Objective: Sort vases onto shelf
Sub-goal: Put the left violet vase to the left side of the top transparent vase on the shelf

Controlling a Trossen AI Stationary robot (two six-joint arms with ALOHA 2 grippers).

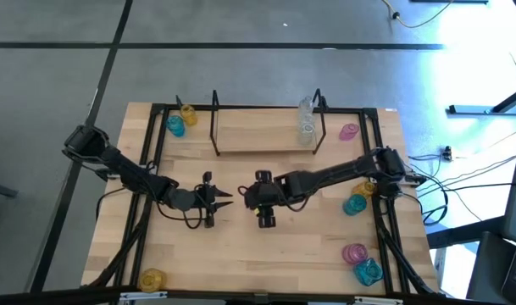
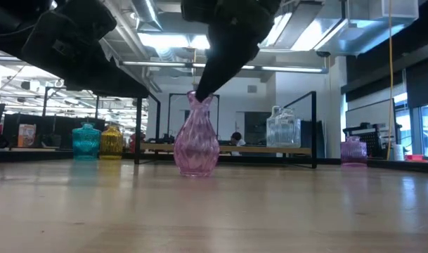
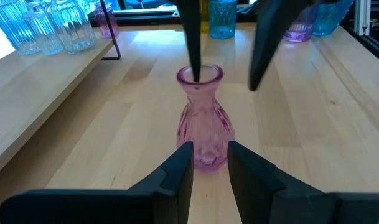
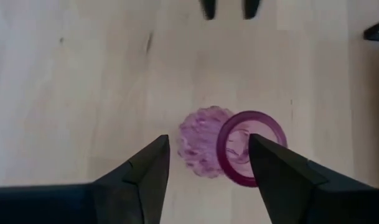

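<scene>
A pink glass vase (image 3: 201, 118), likely light, slick and breakable, stands upright between the open right gripper (image 4: 208, 163) above its rim, the best hold, and the left gripper (image 3: 210, 160), part open and empty.

Your right claw (image 4: 208, 163) is pointing down at a slant at mid-counter, its fingers spread wide. Your left claw (image 3: 210, 167) is lying low and level, aiming toward the right one, its fingers parted only narrowly. Both arms are reaching inward from opposite counter edges.

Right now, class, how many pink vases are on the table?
3 pink vases: one mid-table, one right of the shelf, one by the near right corner. None seems hidden.
</scene>
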